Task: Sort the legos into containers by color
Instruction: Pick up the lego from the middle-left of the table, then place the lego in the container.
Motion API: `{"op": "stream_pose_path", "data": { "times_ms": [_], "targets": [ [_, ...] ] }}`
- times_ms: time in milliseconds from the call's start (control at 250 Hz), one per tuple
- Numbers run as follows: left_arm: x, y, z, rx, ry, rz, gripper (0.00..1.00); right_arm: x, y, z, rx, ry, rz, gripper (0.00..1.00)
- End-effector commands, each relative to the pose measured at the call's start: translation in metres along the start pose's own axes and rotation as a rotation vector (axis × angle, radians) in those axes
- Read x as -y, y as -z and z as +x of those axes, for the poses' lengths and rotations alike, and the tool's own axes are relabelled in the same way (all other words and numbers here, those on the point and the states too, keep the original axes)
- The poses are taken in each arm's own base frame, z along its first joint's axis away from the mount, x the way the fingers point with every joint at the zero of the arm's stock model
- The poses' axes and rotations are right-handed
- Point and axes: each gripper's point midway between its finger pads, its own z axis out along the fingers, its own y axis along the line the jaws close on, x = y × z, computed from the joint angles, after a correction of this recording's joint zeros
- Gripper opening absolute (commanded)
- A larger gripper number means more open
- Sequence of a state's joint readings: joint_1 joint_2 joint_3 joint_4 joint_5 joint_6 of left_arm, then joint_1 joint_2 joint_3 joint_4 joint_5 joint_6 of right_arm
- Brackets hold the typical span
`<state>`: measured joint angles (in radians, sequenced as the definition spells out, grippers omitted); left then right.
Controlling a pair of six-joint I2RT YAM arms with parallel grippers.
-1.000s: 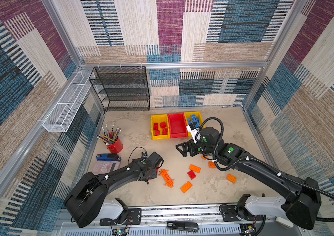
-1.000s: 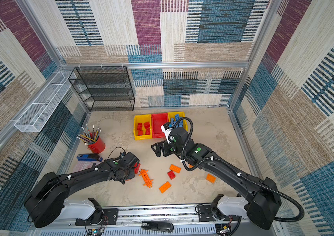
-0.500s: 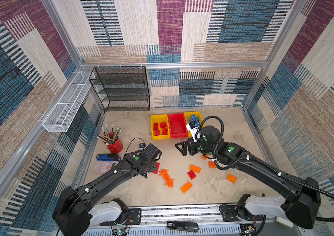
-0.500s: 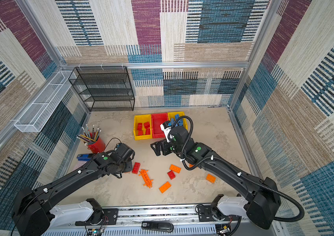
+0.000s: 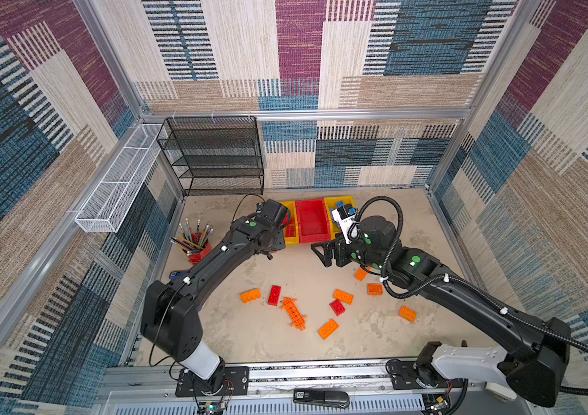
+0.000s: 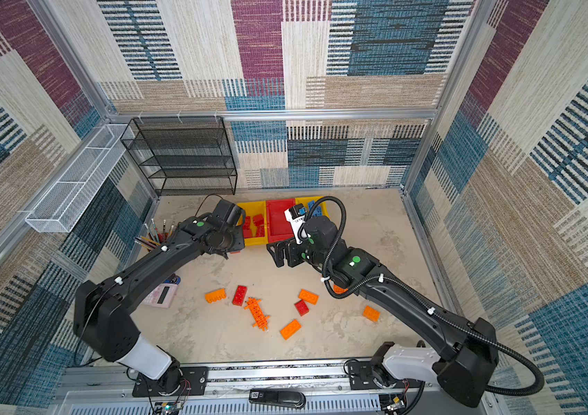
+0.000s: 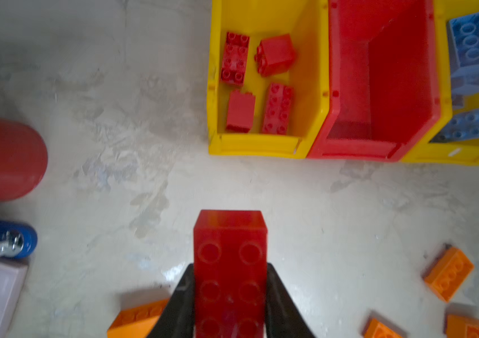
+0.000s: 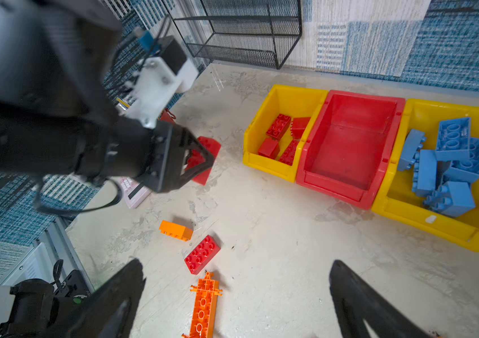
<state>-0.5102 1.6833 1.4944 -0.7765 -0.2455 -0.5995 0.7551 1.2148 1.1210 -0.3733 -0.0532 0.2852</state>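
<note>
grasps a red brick point(image 7: 230, 231) with the left gripper point(image 7: 229, 267) just before the yellow bin point(image 7: 261, 145) near the table's point(image 7: 115, 117) far edge; holds the right gripper point(image 8: 235, 264) wide apart, empty.

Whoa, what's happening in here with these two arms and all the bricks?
Two robot arms are sorting toy bricks into bins by colour. The left arm's fingers grip a red brick in front of the yellow bin holding four red ones. The right arm's fingers hang open and empty. Blue bricks sit in the other yellow bin, the red bin between is empty, and orange bricks plus two red bricks lie loose on the table.
</note>
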Motion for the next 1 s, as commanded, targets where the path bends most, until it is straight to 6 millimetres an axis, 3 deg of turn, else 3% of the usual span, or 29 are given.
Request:
{"op": "stream_pose_path", "data": {
  "times_ms": [0,176,412,580,644,764,996],
  "targets": [
    [0.018,-0.020,-0.027,-0.014,-0.066,0.038,0.22,0.009,0.004,-0.004,0.017,0.015,0.049,0.99],
    [0.033,-0.072,-0.067,-0.060,-0.078,0.031,0.22,0.019,-0.007,-0.004,0.003,0.013,0.072,0.99],
    [0.038,-0.130,-0.088,-0.120,-0.085,0.014,0.26,0.034,-0.020,-0.016,0.003,0.016,0.098,0.99],
    [0.036,-0.148,-0.096,-0.124,-0.051,0.043,0.57,0.044,-0.025,-0.020,-0.003,0.009,0.105,0.99],
    [0.036,-0.146,-0.098,-0.122,-0.043,0.056,0.68,0.047,-0.027,-0.020,-0.007,0.007,0.108,0.99],
    [0.043,-0.130,-0.100,-0.122,-0.029,0.105,0.69,0.046,-0.028,-0.017,-0.017,0.005,0.096,0.99],
    [0.048,-0.060,-0.082,-0.063,-0.027,0.174,0.69,0.032,-0.015,-0.008,-0.021,-0.034,0.016,0.99]
  ]
}}
